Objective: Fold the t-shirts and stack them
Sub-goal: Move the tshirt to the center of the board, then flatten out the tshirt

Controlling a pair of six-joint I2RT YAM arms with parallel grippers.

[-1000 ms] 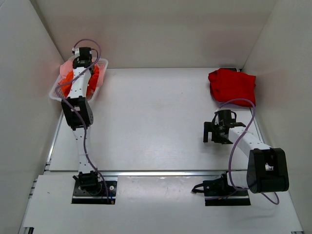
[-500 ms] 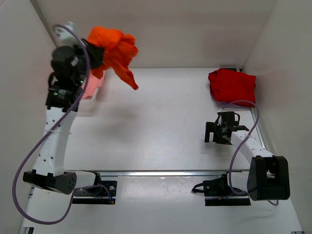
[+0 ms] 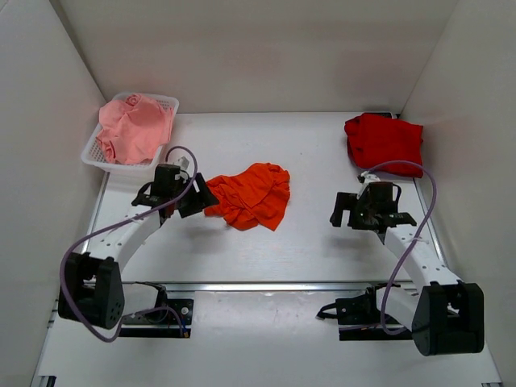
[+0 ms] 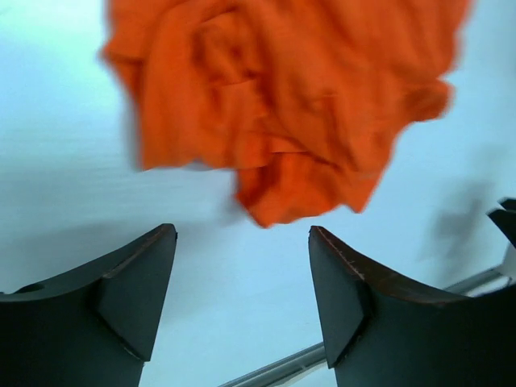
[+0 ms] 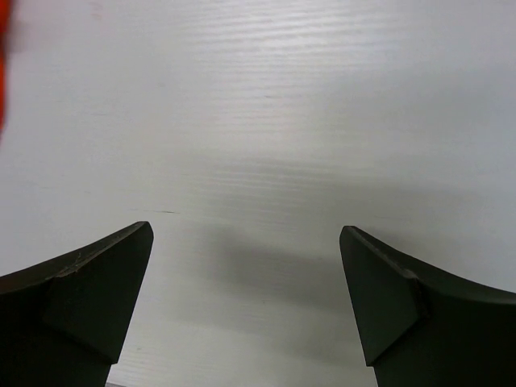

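A bright orange t-shirt (image 3: pixel 251 195) lies crumpled on the table's middle, also filling the top of the left wrist view (image 4: pixel 282 105). My left gripper (image 3: pixel 193 196) stands open just left of it, with nothing between its fingers (image 4: pixel 242 282). A folded darker red t-shirt (image 3: pixel 384 140) rests at the back right corner. A pale pink t-shirt (image 3: pixel 133 129) is heaped in the basket. My right gripper (image 3: pixel 345 211) is open over bare table (image 5: pixel 246 266), to the right of the orange shirt and in front of the red one.
A white mesh basket (image 3: pixel 166 103) sits at the back left against the wall. White walls enclose the table on three sides. A metal rail (image 3: pixel 266 285) runs along the table's near edge.
The left arm lifted the orange t-shirt out of the basket, swung it over to the table's middle, and its jaws opened, letting it go. The pink shirt now shows in the basket.
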